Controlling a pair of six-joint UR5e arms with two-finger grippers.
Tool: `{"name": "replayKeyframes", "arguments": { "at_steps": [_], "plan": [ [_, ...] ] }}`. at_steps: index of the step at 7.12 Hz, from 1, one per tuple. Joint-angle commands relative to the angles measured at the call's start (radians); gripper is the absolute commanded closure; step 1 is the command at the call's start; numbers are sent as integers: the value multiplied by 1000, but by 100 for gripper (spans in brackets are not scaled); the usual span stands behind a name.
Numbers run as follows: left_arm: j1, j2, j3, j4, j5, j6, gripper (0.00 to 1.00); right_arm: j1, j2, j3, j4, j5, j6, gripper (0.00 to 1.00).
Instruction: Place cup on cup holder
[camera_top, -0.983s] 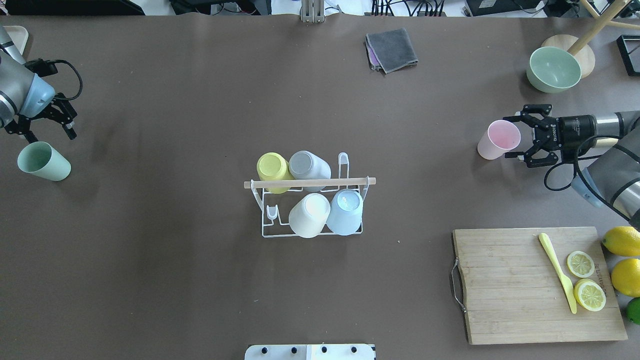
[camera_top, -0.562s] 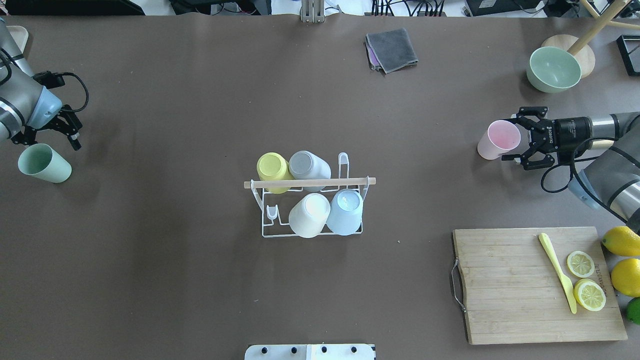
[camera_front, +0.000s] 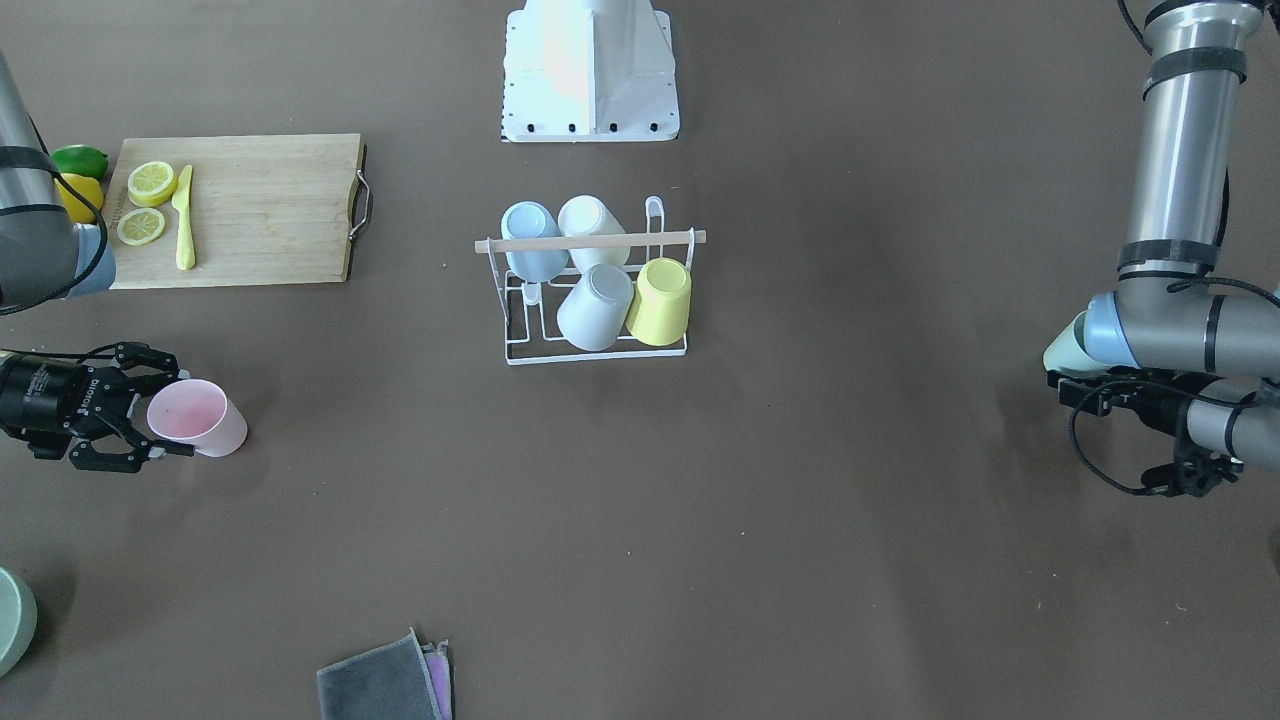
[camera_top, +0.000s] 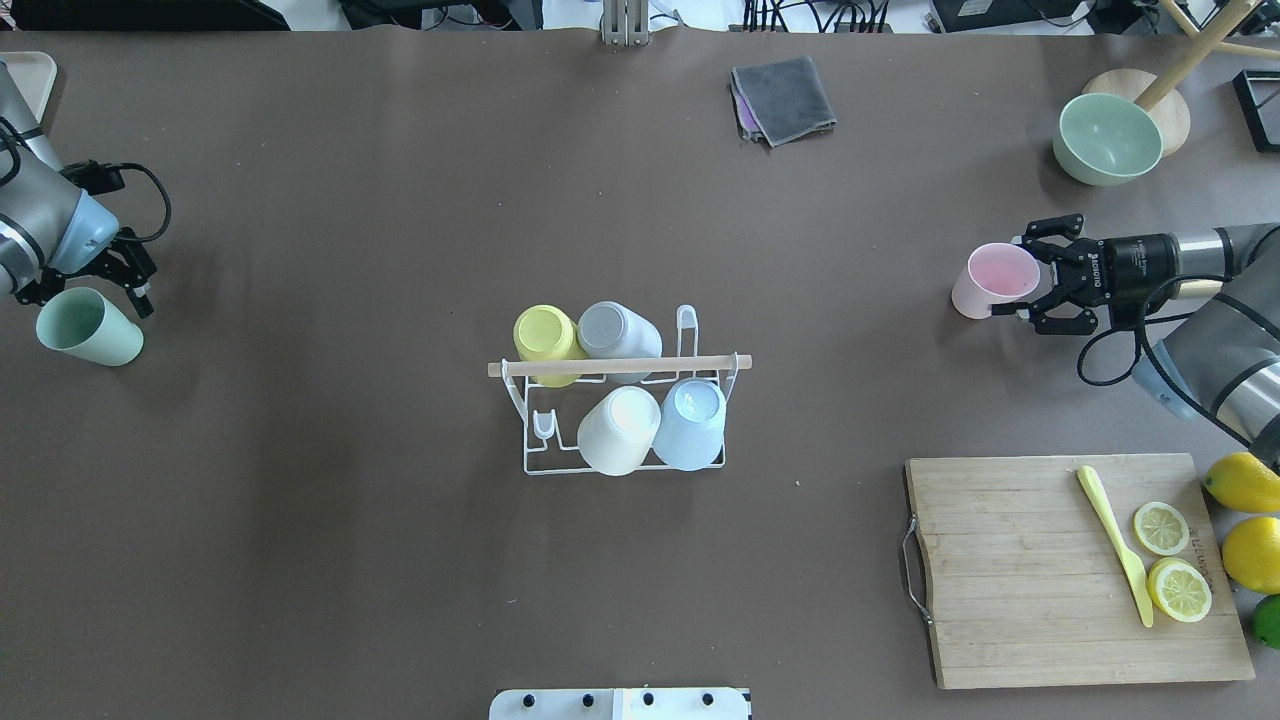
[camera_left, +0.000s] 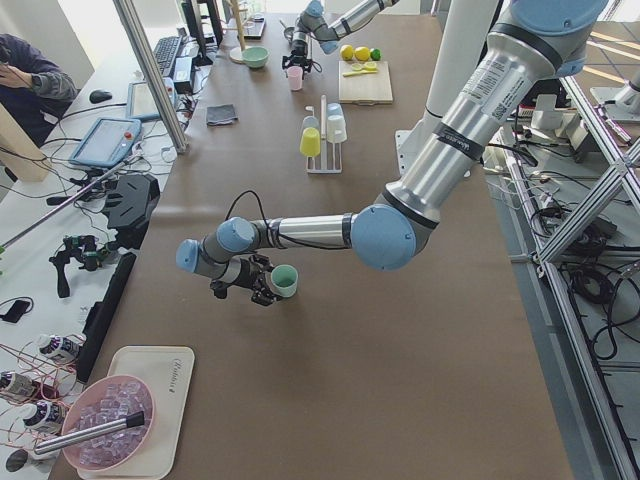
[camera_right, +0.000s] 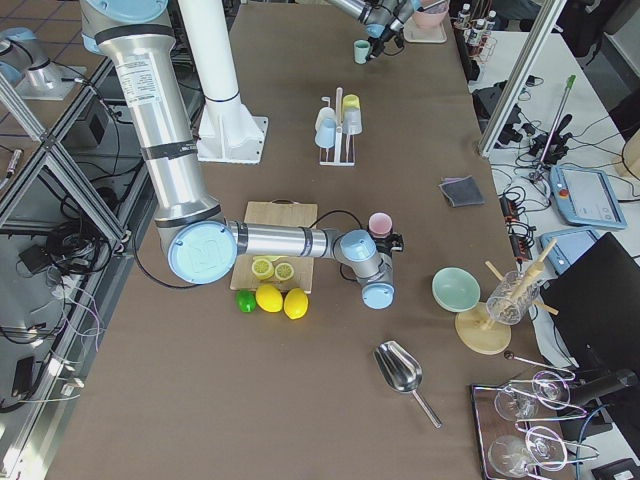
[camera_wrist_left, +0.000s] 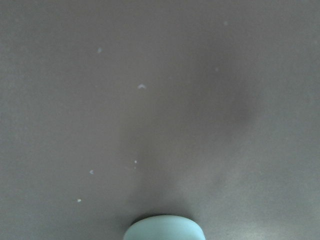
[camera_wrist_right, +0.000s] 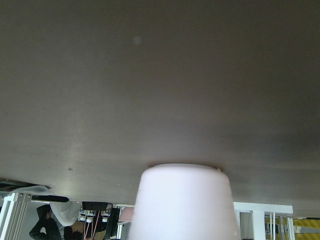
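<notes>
Right now my right claw (camera_top: 1018, 278) lies level with the table, fingers (camera_top: 1048, 230) spread wide on either side of the mouth of the pink cup (camera_top: 972, 292). It looks to be bracketing the rim rather than pinching it, though I cannot tell whether a pad touches. That cup stands upright near the table's right end, with a mint bowl (camera_top: 1108, 138) beyond it and a cutting board (camera_top: 1010, 580) on the near side, both apart from it.

My left claw (camera_top: 82, 304) is also spread, straddling the top of the green cup (camera_top: 95, 335), which stands upright close to the left edge.

The cup holder (camera_top: 527, 455) sits mid-table, well apart from both cups, and a broad run of brown tabletop (camera_top: 400, 250) lies between it and each. Four cups hang on it under the wooden rod (camera_top: 705, 363): yellow (camera_top: 543, 335), grey (camera_top: 615, 330), white (camera_top: 618, 430) and light blue (camera_top: 690, 422). Two prongs are bare, one at the near left (camera_top: 541, 425) and one at the far right (camera_top: 686, 320).
</notes>
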Motion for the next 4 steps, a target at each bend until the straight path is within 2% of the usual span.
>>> {"name": "replayKeyframes", "arguments": {
  "at_steps": [1, 3, 4],
  "plan": [
    [4, 9, -13, 0, 1, 2, 5, 3, -1, 17, -2, -13, 0, 60],
    [9, 15, -14, 0, 1, 2, 5, 6, 8, 75, 3, -41, -23, 59],
    [12, 17, -14, 0, 1, 2, 5, 6, 17, 91, 0, -44, -105, 58]
  ]
}}
